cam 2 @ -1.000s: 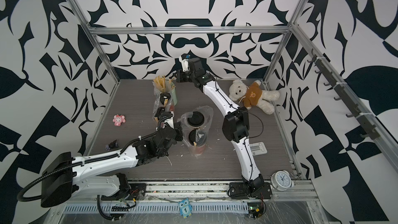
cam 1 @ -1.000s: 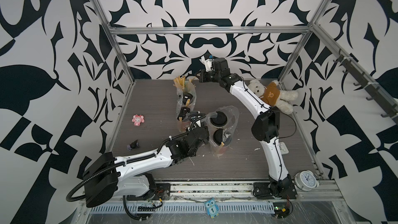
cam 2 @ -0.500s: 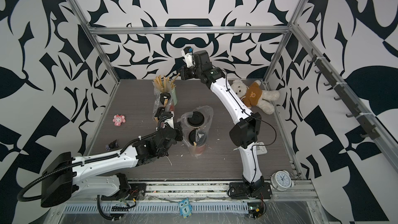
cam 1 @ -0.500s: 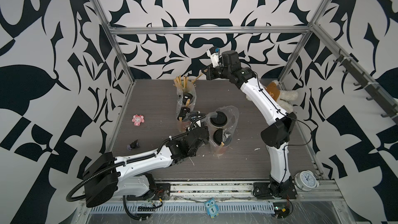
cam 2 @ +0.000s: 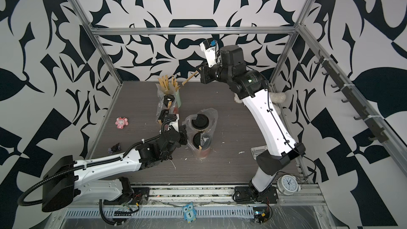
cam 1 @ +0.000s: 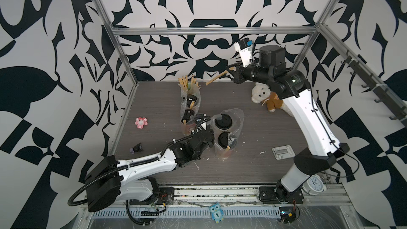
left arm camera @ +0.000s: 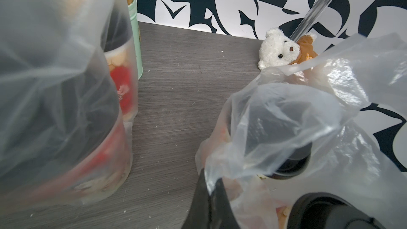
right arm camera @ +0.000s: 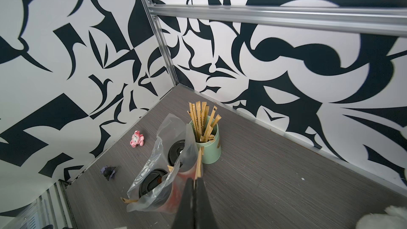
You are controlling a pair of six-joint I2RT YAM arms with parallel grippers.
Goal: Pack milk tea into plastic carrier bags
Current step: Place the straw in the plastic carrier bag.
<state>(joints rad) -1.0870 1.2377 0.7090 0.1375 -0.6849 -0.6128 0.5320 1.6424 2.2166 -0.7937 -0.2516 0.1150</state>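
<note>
Grey table [cam 1: 154, 98] carries cup-filled bags [cam 1: 231, 117]; holder [right arm camera: 211, 150]; teddy [cam 1: 261, 93]; pig [cam 1: 141, 122].

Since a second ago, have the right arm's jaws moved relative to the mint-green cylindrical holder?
Yes. In a top view the right jaws, shut on a thin brown stick, have drawn away from the mint-green cylindrical holder, toward the robot's right.

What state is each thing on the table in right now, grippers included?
left gripper: shut on near bag film.
right gripper: shut on brown stick, in the air.
near bag: open, two lidded cups upright inside.
far bag: open, two lidded cups upright inside.
green holder: upright, holding sticks.
</note>
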